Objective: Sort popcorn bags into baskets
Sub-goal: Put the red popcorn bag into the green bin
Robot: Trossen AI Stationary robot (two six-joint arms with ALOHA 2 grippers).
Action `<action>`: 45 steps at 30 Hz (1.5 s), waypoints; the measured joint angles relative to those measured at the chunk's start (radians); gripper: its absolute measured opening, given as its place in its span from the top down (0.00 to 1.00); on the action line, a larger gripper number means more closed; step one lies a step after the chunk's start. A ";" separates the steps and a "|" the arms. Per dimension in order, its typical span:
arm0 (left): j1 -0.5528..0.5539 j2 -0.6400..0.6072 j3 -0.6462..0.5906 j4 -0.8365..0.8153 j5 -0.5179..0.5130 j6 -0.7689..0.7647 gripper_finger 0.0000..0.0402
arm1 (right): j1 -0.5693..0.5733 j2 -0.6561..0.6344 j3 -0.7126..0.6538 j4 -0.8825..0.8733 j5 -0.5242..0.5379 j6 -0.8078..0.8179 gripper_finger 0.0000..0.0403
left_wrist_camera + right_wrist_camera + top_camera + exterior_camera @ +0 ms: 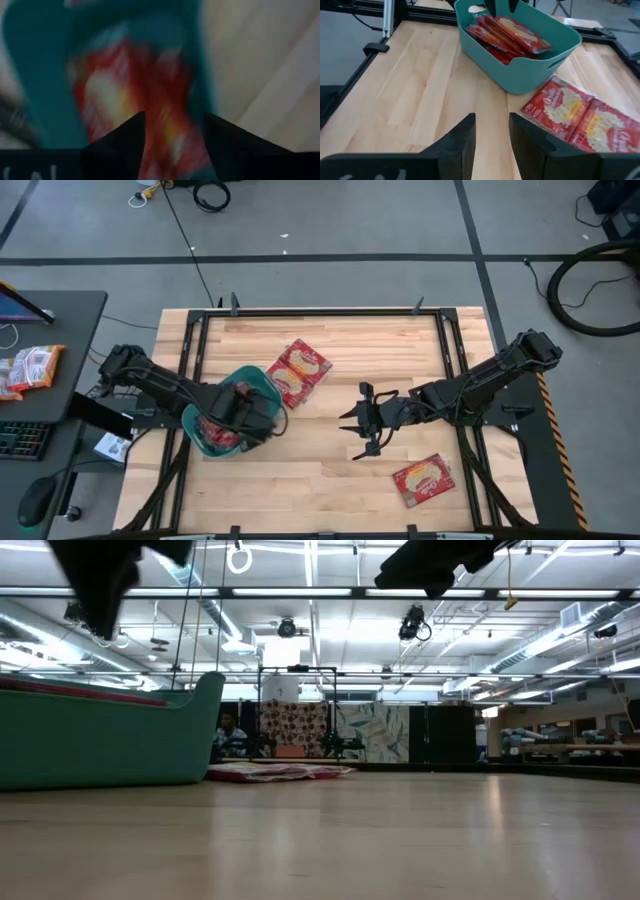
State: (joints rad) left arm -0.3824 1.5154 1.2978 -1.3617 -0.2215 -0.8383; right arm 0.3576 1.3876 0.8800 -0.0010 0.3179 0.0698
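Popcorn bags (298,371): three on table; one basket (535,62).

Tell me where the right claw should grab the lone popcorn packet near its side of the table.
The flat red popcorn packet lies alone on the wooden table, tilted. Probably come straight down with the open right claw and pinch across one short edge, since no side stands up.

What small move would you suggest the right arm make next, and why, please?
Probably swing the right gripper toward the two popcorn bags lying beside the teal basket. Its fingers are open and empty over bare table, those bags are still unsorted, and the left gripper is busy over the basket. A third bag also lies nearby, an equally fair choice.
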 joint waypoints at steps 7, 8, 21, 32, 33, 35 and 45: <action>0.009 0.010 0.001 0.275 -0.187 0.195 0.53 | -0.002 0.000 -0.028 0.001 0.030 0.040 0.70; 0.014 0.012 0.001 0.304 -0.223 0.227 0.53 | -0.004 0.000 -0.035 0.000 0.030 0.049 0.70; 0.199 0.109 -0.023 0.634 -0.237 0.591 0.53 | 0.008 0.001 -0.073 -0.023 0.029 0.178 0.70; 0.374 0.262 -0.023 0.747 -0.114 0.701 0.53 | 0.029 0.001 -0.073 -0.049 0.042 0.275 0.70; 0.387 0.276 -0.023 0.751 -0.113 0.703 0.53 | 0.036 0.001 -0.073 -0.057 0.054 0.287 0.70; 0.418 0.307 -0.016 0.755 -0.094 0.707 0.53 | 0.051 0.001 -0.073 -0.068 0.084 0.305 0.70; 0.565 0.418 0.040 0.785 0.004 0.760 0.53 | 0.120 0.001 -0.073 -0.067 0.175 0.343 0.70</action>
State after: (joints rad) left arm 0.1821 1.9330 1.3378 -0.5766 -0.2178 -0.0785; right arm 0.4774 1.3888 0.8070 -0.0678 0.4933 0.4125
